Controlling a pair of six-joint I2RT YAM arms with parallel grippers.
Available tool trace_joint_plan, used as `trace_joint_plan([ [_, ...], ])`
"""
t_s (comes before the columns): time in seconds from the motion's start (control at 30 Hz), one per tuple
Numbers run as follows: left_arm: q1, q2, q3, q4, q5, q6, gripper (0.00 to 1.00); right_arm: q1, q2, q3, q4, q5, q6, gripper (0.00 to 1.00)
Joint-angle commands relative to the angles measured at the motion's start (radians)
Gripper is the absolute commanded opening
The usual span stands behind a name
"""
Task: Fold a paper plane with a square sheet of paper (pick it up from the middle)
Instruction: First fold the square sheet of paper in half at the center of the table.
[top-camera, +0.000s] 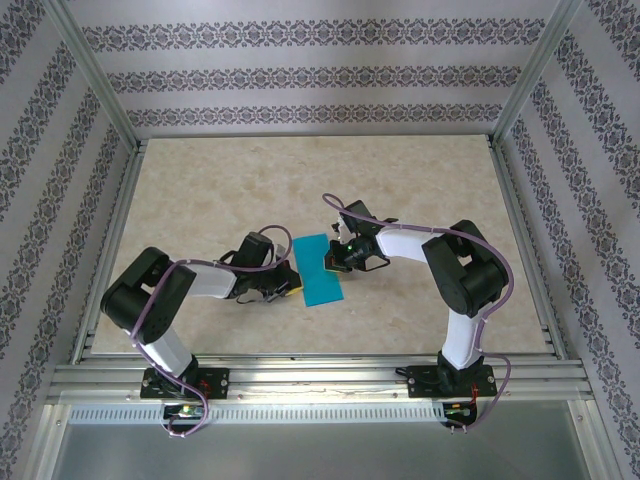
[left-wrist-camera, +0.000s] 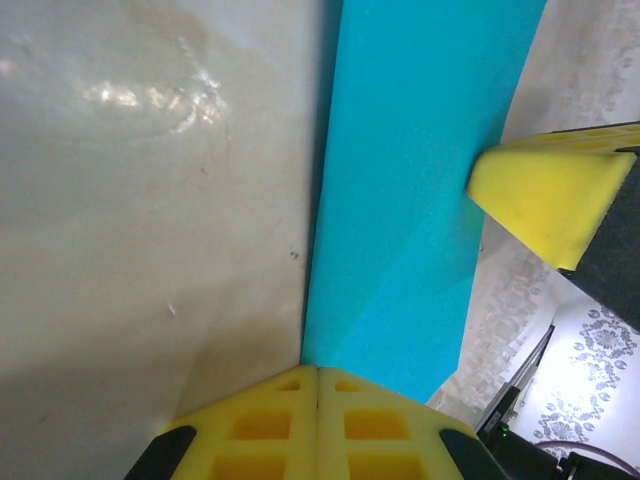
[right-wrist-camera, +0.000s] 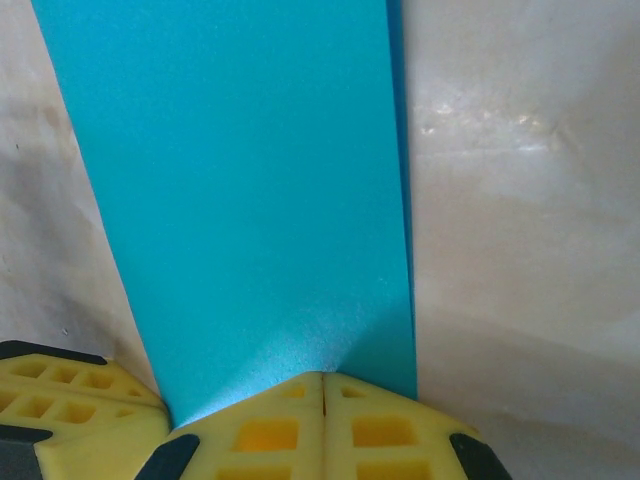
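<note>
The square sheet of paper (top-camera: 320, 272) lies flat on the table (top-camera: 200, 200) at the centre of the top view. It shows as a narrow teal rectangle rather than a square, so I judge that the first centre fold is made. The left gripper (top-camera: 283, 287) sits at the sheet's lower left edge and the right gripper (top-camera: 335, 262) at its right edge. Each wrist view shows its own yellow fingers closed flat together, their tips meeting the paper's near edge. Whether they press it down or nip a corner I cannot tell. No angled nose folds, wing folds or pointed dart shape are visible. The task looks early: the corner folds, the wing folds and the final shaping into a plane all remain.
</note>
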Motion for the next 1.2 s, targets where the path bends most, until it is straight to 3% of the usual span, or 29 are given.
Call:
trace_joint_plan([
  [0.0,-0.013,-0.025,-0.026,-0.103,-0.056,-0.006,0.02,-0.003,0.041,-0.044,-0.137,0.084,-0.014,0.0],
  [0.23,-0.035,-0.151,0.059,-0.216,-0.072,0.028,0.03,-0.003,0.036,-0.044,-0.141,0.084,-0.014,0.0],
  [0.53,-0.122,-0.031,0.104,-0.131,-0.032,-0.023,0.01,-0.003,0.033,-0.048,-0.138,0.086,-0.009,0.0],
  [0.8,-0.144,-0.007,0.003,-0.127,-0.023,-0.012,0.01,-0.003,0.032,-0.049,-0.137,0.084,-0.01,0.0],
  [1.17,-0.162,-0.183,0.103,-0.4,-0.043,0.126,0.04,-0.004,0.038,-0.041,-0.141,0.077,-0.016,0.0],
])
